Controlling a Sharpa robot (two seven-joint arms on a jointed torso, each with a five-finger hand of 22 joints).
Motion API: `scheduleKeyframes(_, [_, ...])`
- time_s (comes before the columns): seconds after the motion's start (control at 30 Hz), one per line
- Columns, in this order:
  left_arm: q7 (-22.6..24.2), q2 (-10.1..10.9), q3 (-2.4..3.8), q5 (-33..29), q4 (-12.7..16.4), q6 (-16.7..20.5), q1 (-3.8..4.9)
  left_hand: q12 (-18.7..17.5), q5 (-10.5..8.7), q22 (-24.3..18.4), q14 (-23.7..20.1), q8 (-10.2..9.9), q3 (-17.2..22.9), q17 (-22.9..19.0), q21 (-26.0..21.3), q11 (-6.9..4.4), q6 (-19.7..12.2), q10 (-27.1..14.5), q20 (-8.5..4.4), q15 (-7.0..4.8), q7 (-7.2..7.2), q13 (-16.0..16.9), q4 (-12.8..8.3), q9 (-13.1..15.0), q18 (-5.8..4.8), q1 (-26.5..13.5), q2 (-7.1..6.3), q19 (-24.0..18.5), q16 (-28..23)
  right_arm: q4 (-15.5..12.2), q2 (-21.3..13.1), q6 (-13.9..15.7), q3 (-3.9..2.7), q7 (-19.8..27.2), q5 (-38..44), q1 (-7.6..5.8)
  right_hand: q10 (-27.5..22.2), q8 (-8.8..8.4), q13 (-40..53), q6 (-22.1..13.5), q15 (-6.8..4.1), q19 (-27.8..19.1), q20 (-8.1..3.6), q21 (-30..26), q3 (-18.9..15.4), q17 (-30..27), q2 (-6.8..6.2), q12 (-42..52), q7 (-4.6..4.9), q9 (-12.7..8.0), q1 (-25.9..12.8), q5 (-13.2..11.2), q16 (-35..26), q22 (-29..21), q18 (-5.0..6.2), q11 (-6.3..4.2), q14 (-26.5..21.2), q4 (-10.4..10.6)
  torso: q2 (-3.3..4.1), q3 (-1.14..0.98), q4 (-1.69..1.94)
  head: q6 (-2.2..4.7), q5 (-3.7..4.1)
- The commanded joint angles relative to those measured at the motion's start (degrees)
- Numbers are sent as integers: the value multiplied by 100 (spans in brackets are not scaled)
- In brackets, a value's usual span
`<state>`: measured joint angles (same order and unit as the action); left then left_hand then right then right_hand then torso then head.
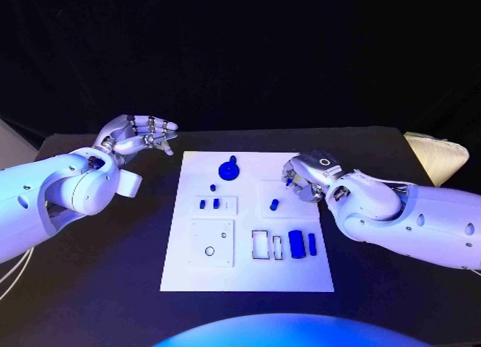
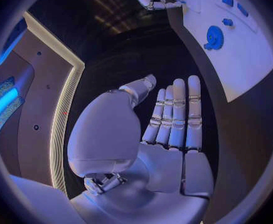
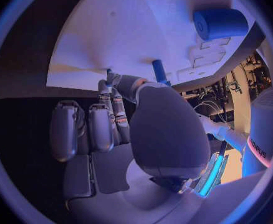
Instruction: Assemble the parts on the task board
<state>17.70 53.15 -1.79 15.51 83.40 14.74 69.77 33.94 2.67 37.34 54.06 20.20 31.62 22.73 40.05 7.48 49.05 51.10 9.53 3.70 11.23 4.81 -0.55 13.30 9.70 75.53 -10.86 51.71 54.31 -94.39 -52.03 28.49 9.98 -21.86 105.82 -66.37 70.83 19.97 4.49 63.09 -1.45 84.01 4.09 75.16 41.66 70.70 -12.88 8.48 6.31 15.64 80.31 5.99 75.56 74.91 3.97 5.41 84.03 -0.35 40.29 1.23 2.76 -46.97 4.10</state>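
Head view: white board [image 1: 188, 278] lies in the middle of the black table [image 1: 94, 303], with the arms coming in from either side.
Left hand: the left hand [image 1: 139, 134] hangs over bare table off the board's far left corner, touching nothing; the left wrist view shows its fingers [image 2: 177, 115] straight, side by side, holding nothing.
Right hand: the right hand [image 1: 306, 176] sits over the board's right edge, fingers curled down toward it. In the right wrist view a small blue peg [image 3: 159, 71] stands just past the thumb; I cannot tell whether it is pinched or only touched.
Parts: a blue gear [image 1: 229, 170] stands near the far end, two short pegs [image 1: 209, 204] sit in a raised block left of centre, another peg [image 1: 275, 204] stands right of centre near the right hand, and a blue block [image 1: 297, 243] with a thin bar [image 1: 313, 243] lies at the near right beside open slots.
Stage: my judgement is that assembly is early, since several slots look unfilled.
Risk, slip: if the hold on the peg is shallow, a lift could tip it or let it roll across the board.
Risk, knock: the curled fingers hang close to the board, so a sideways sweep might shove the board or disturb seated pegs.
Risk, misfit: a tilted peg would likely jam at a hole's rim.
Risk, left side: little, it is well apart from the parts.
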Motion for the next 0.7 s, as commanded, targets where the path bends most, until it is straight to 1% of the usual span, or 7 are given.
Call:
scheduleKeyframes(0.03, [32,-15,3,12,-4,-89,0,-34,22,-5,3,-39,-21,8,-29,24,-43,-9,-1,28,4,-8,18,-7,77,-28,-7,26,-24,-98,-59,64,-9,-85,-2,-68,340,26,73,42,-55,198,-33,29,-9,6,26,26,17,6,-3,40,29,924,-113,-288,181,-34,2,8,0,44,2])
scheduleKeyframes(0.07, [31,-15,3,13,-7,-90,0,-34,22,-5,3,-39,-21,8,-29,24,-43,-9,-1,28,4,-8,18,-7,77,-28,-7,26,-24,-155,-96,69,-11,-99,-39,-103,347,27,75,47,-55,205,-34,53,-9,-8,21,22,16,10,-10,46,20,934,-118,-288,179,-36,1,11,2,49,4])
scheduleKeyframes(0.17, [29,-16,3,14,-21,-90,-1,-34,22,-5,3,-39,-21,8,-29,24,-43,-9,-1,28,4,-8,18,-7,77,-28,-7,26,-24,-319,-196,88,-19,-140,-107,-174,348,27,75,48,-55,209,-34,69,-9,-8,20,21,16,10,-13,48,21,941,-121,-288,179,-36,-2,9,2,45,4])
scheduleKeyframes(0.37, [32,-26,2,14,-38,-93,-1,-36,21,-11,1,-40,-27,8,-37,27,-47,-13,0,30,6,-10,21,-9,77,-27,-10,30,-25,-649,-283,182,-30,-153,-202,-243,351,27,76,49,-56,213,-34,84,-9,-13,19,19,17,12,-17,50,17,947,-124,-288,178,-36,1,7,1,54,-5])
scheduleKeyframes(0.5, [35,-40,2,15,-43,-112,-1,-37,22,-15,-1,-40,-29,9,-42,28,-48,-16,0,31,4,-11,22,-10,76,-23,-9,32,-26,-854,-214,182,-31,-131,-262,-251,352,27,76,49,-56,210,-35,69,-8,-15,19,17,17,13,-18,53,15,941,-121,-288,178,-37,4,4,4,35,-56])
scheduleKeyframes(0.6, [42,-51,2,29,-34,-160,-1,-42,23,-25,-5,-39,-25,10,-55,24,-51,-27,0,30,-6,-15,17,-12,78,3,-1,41,-29,-974,-131,154,-31,-126,-266,-232,350,24,76,46,-56,205,-35,50,-5,-26,18,11,18,14,-21,59,8,934,-117,-287,176,-39,5,17,14,24,-69])
scheduleKeyframes(0.7, [57,-63,2,38,-29,-186,-1,-45,23,-28,-6,-40,-24,11,-58,24,-55,-31,0,29,-7,-17,15,-13,78,11,0,43,-30,-1043,-19,144,-29,-115,-245,-185,347,19,76,41,-56,205,-36,51,1,-28,19,2,20,15,-22,68,7,936,-118,-286,176,-43,7,18,7,25,-93])
